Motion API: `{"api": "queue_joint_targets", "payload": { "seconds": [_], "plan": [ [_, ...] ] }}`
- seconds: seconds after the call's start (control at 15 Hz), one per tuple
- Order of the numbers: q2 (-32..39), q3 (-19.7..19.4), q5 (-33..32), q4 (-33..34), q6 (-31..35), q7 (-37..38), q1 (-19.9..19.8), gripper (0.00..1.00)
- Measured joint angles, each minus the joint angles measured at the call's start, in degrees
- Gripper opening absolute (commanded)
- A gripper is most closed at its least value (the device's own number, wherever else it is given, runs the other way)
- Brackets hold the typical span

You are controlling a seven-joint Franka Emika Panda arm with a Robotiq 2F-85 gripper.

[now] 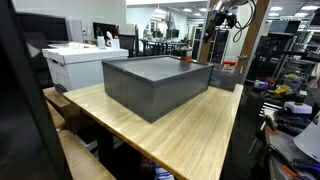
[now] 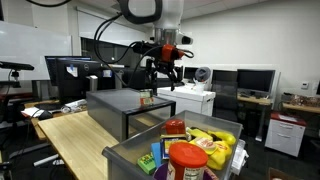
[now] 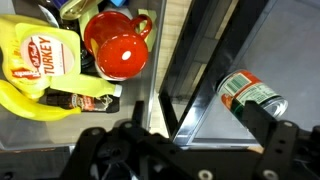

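Gripper [image 2: 160,78] jaws spread wide, nothing held, hovering over gray box [image 2: 122,112]. Can [image 3: 252,95] stands upright on box surface, under gripper, apart from fingers. Wrist view: red mug [image 3: 118,45] & yellow turkey pack [image 3: 40,60] in bin [image 2: 120,165] beside box, all on wood table [image 1: 200,130].

The white arm [image 2: 150,12] reaches in from the top, and its gripper [image 2: 160,85] hangs with jaws spread wide, holding nothing, above the far end of the dark grey box [image 2: 120,110] on the wooden tabletop [image 2: 70,135]. A small can [image 2: 143,98] sits at the box's top just below it. Up front, a grey bin [image 2: 122,160] is packed: a red-lidded jar [image 2: 187,158], yellow packets [image 2: 218,140], a green carton [image 2: 148,164]. Dark monitors [image 2: 65,72] stand behind the tabletop.
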Motion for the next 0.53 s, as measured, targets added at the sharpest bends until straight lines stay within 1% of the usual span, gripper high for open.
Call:
{"api": "queue_joint_targets", "payload": {
  "seconds": [0.13,0.53],
  "plan": [
    [0.3,-0.6,0.0,0.0,0.2,0.3,-0.1,1.00],
    [1.8,-2.6,0.0,0.0,3.5,4.6,-1.1,1.00]
  ]
}}
